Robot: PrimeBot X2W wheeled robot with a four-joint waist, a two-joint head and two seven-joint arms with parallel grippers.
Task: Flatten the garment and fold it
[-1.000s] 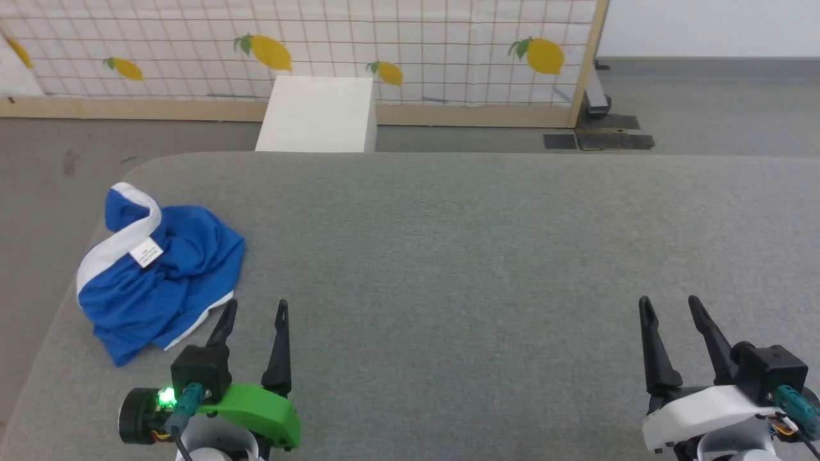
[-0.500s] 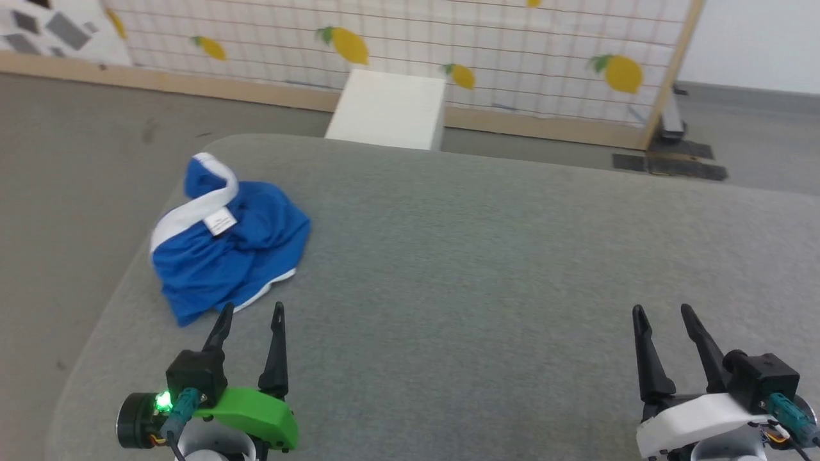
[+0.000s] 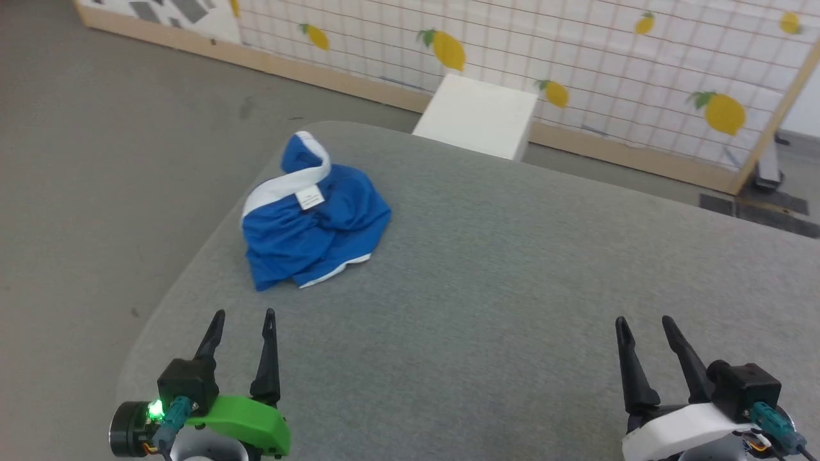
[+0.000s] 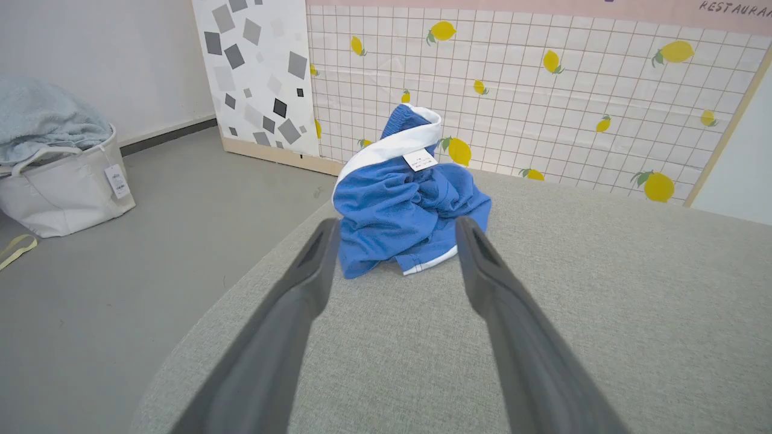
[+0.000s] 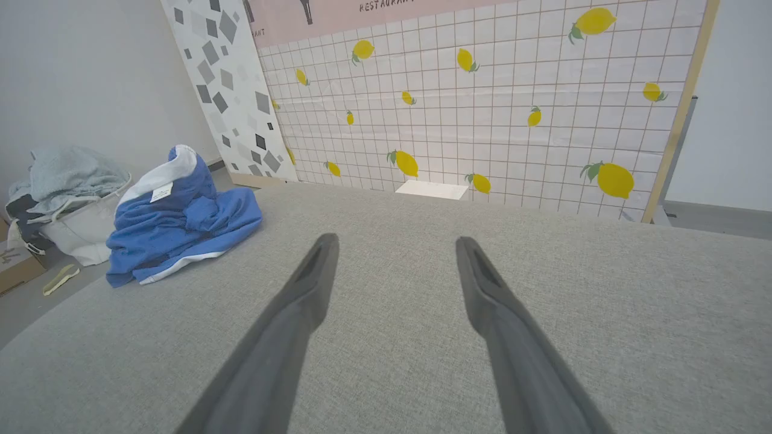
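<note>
1. The garment [image 3: 314,230], bright blue with white trim, is seen crumpled in a heap at the far left of the grey desk [image 3: 500,294], close to its rounded corner.
2. A white band is wound over the top of the heap, and a small white label [image 3: 309,197] is shown on it.
3. The left claw [image 3: 245,313] is held released, fingers spread, at the near left of the desk. The garment lies beyond its tips, apart from them, and is framed between the fingers in the left wrist view.
4. The right claw [image 3: 643,319] is likewise released, with nothing grasped, at the near right, well apart from the garment.
5. A white box [image 3: 477,115] is seen on the floor just beyond the desk's far edge, before a lemon-printed screen [image 3: 596,57].
6. A pale basket [image 4: 60,187] piled with cloth is seen on the floor to the left.
</note>
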